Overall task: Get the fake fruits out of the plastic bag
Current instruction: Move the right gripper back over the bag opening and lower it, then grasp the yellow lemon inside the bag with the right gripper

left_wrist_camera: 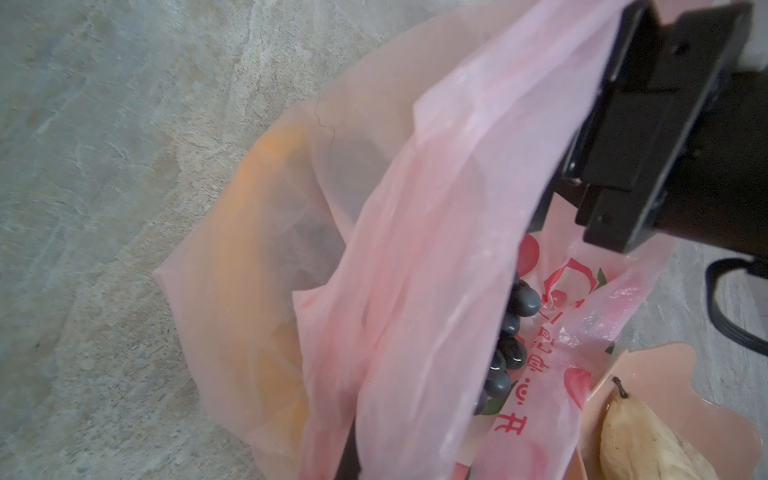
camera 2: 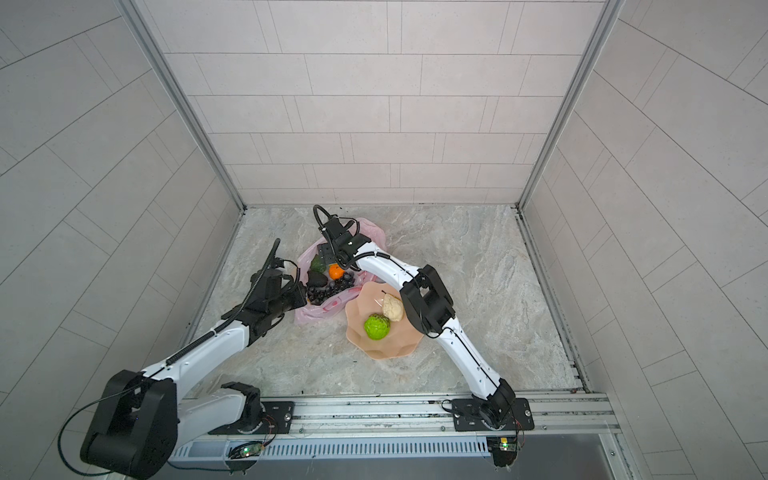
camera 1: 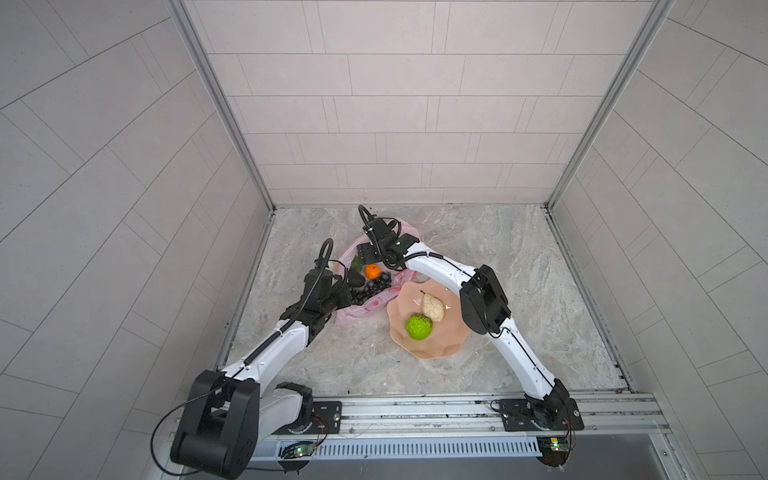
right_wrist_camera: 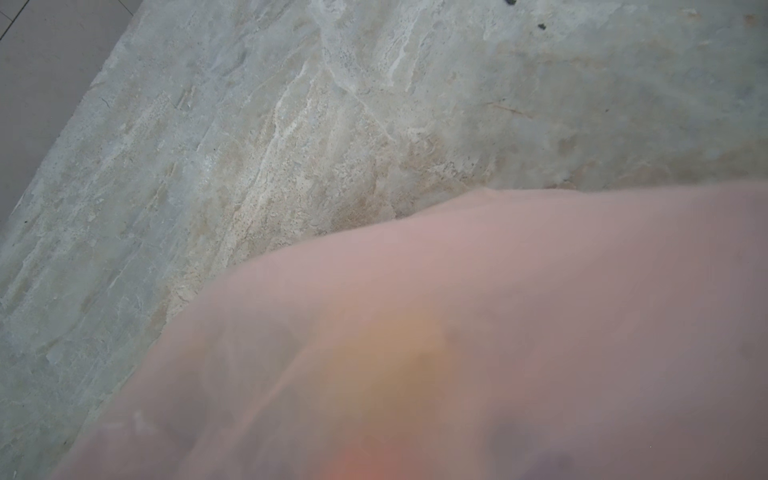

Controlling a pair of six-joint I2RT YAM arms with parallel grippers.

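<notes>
The marble table (camera 1: 519, 291) carries a translucent pink plastic bag (camera 1: 353, 313), lying left of the table's centre with its far end toward the back edge. Touching the bag's right side, a peach scalloped bowl (camera 1: 436, 349) sits about mid-table. The left tool (camera 1: 347, 293) is pinched closed on the bag's near-left rim, and the film stretches up from it in the left wrist view. The right tool (camera 1: 368, 252) reaches down into the bag's mouth from the back; how wide it stands I cannot tell. Inside the bag lie a dark grape bunch (camera 1: 372, 286), an avocado (camera 2: 318, 279) and an orange (camera 1: 372, 272). In the bowl a cream pear (camera 1: 433, 308) touches a bumpy green fruit (camera 1: 419, 327).
</notes>
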